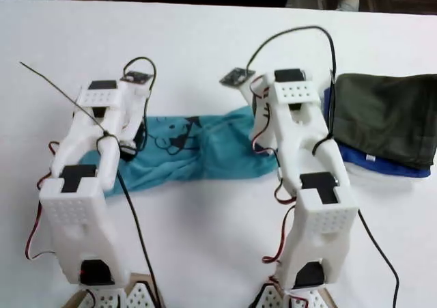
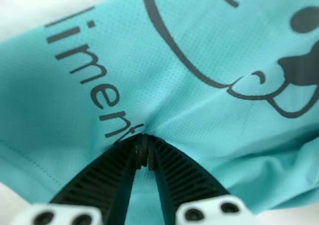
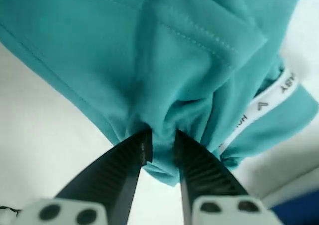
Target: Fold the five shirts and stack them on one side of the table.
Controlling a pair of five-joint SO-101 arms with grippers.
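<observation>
White bench [image 1: 205,246], dark room past its far edge — left gripper [image 2: 143,147] and right gripper [image 3: 162,144] each have fingers pinched onto the teal shirt [image 1: 205,154].

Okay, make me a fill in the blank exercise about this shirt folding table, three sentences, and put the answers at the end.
1. The left gripper and the right gripper are each shut on the teal shirt, so ____ grippers hold it.
2. At one side of the table, the dark green shirt lies ____ the blue shirt.
3. In the high view, the teal shirt stretches ____ the two arms.

Missing words: two; on top of; between.
</observation>
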